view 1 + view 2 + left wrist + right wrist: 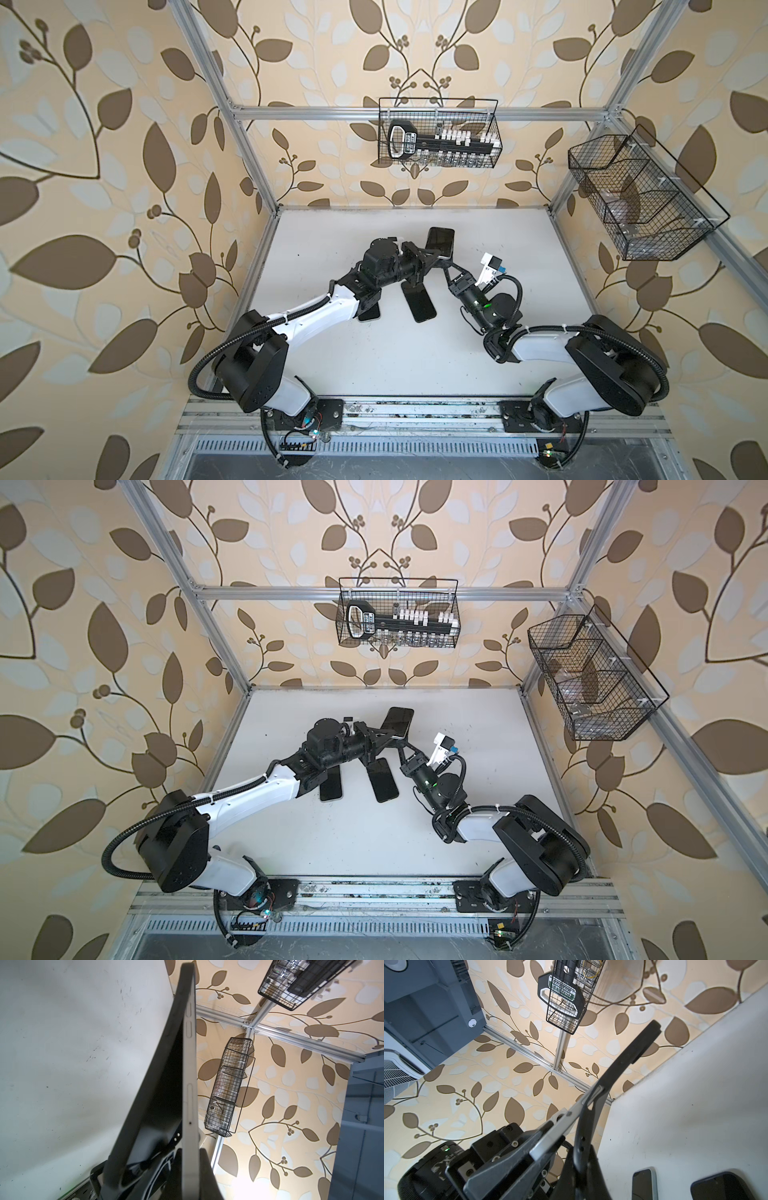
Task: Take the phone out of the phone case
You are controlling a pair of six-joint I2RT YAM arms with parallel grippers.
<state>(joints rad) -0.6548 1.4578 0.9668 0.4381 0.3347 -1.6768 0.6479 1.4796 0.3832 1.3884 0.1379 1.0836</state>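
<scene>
Peel of case roughly half done, by the look. Shut tight, both finger pairs: left gripper (434, 255) pinched on the bared end of the silver-edged, dark-glass slab phone (440, 242), right gripper (447, 263) nipped on the loose lip of the black, soft rubbery case (623, 1068).

To do it well:
- Hold the left pinch firm, no twist.
- Draw the case lip away from left fingers (205, 1167) & along phone's length, slowly, so far corners roll off one at a time rather than snap.
- Avoid a sideways yank, likely to lever phone out of the pinch.
- Mind the side-button stretch, prob. the sticky bit.
- Stay well above the white tabletop (374, 353) til fully apart.

Re position:
- Near end of phone sandwiched between left fingers, rest sticking out past the fingertips, tilted up & away.
- Case bowed off phone's back right beside those fingers, gap widest there & closing toward far end.
- Far end not yet out, seemingly.
- Case lip wedged between right fingers (596, 1180), just beside left fingertips. Contact between the two grippers: can't tell.
- Below both grippers, flat on table & well clear: two spare dark handsets (419, 305), one partly under left arm.
</scene>
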